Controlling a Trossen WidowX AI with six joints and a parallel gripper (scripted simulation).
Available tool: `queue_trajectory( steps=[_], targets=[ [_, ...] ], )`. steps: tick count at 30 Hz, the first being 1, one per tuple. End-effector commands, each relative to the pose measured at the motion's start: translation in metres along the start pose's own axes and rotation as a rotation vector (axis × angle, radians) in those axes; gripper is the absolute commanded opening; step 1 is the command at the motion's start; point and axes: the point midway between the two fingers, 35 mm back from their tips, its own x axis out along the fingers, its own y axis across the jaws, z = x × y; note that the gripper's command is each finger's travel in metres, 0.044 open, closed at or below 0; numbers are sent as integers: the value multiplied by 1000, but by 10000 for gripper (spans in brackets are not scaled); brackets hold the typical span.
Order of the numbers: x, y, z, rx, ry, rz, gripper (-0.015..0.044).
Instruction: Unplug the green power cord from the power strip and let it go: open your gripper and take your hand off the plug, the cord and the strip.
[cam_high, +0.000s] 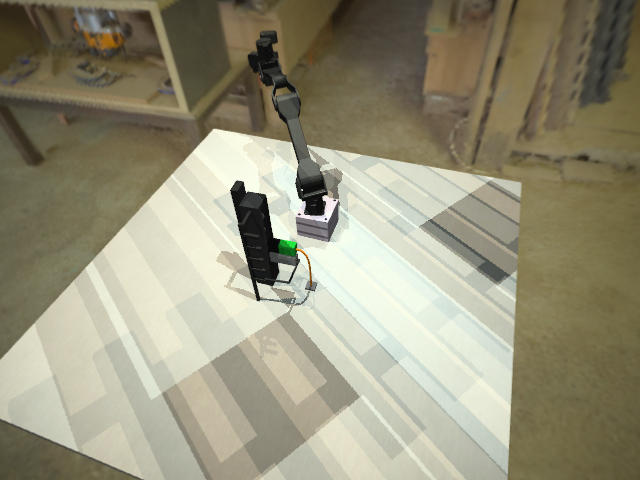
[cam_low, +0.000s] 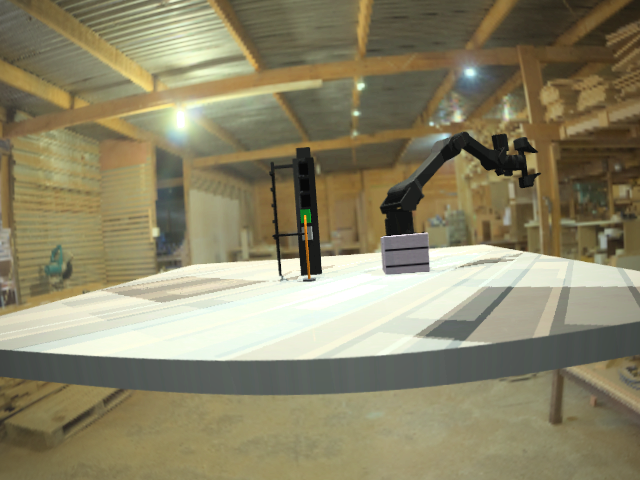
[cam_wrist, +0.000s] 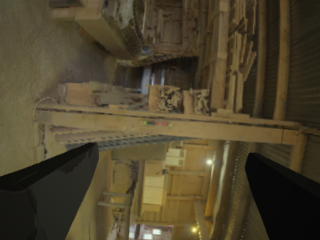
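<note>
The black power strip (cam_high: 253, 217) (cam_low: 315, 260) stands upright on the table. The green plug (cam_high: 287, 248) (cam_low: 306, 215) sits at the socket side of the strip, in its lower half, and looks seated there. Its orange cord (cam_high: 310, 268) (cam_low: 308, 253) arcs down to a small dark plate on the table. My gripper (cam_low: 536, 163) (cam_wrist: 173, 156) is open and empty, raised high and pointing away from the strip, far from the plug and cord. The wrist view shows neither plug nor strip.
A grey plug (cam_high: 283, 258) (cam_low: 307, 234) sits directly below the green one. A thin black cord or frame (cam_low: 274, 206) runs beside the strip. The arm's pale block base (cam_high: 312, 227) (cam_low: 405, 253) stands near the strip.
</note>
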Motion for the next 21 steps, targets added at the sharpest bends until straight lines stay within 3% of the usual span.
queue_trajectory(
  steps=[1, 9, 21],
  targets=[
    [0, 0, 1, 0, -2, 1, 374],
    [-39, 7, 89, -5, -148, 76, 164],
    [-143, 18, 230, -39, -418, 213, 160]
  ],
)
